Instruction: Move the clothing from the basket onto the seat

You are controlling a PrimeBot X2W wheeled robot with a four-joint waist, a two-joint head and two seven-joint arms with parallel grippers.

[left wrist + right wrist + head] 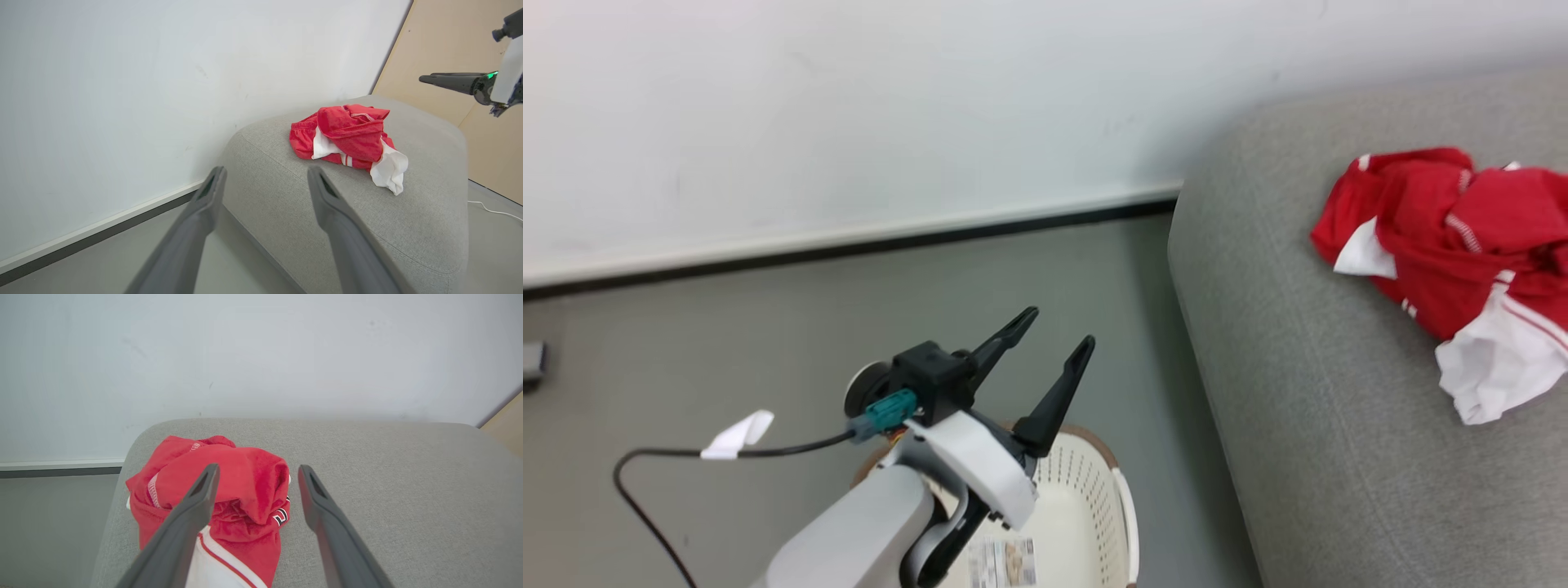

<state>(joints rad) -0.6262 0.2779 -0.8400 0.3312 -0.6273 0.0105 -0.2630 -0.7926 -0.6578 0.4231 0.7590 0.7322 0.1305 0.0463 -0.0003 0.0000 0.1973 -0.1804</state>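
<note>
Red clothing (245,486): white numeral with black edging at its right edge, looks like a 2, partly folded under, not certain. Inside the basket (1086,490): printed paper label (1005,562) on the floor, print too small to read.

We see the grey seat (1307,425) bearing the clothing (1445,253) — one crumpled red and white heap lying directly on the seat's top. The seat stands on the grey floor (768,343), and the basket (1086,506) stands there too — just beside the seat, not touching it.
</note>
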